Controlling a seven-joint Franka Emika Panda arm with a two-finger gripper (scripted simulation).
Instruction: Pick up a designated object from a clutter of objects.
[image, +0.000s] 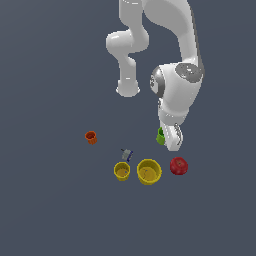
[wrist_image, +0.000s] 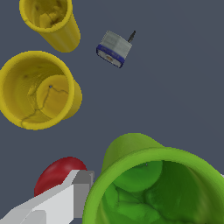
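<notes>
The bright green cup sits half hidden behind the white hand in the exterior view. In the wrist view the green cup looms large and close, far bigger than the yellow cups. My gripper straddles it. One grey-white finger presses against the cup's outer wall, while the other finger is nearly off the frame's edge. The gripper looks shut on the cup. The rest of the clutter lies on the dark floor around it.
A red round fruit lies close beside the hand. A large yellow cup, a smaller yellow cup and a grey-blue piece sit nearby. A tiny orange cup stands apart toward the exterior view's left.
</notes>
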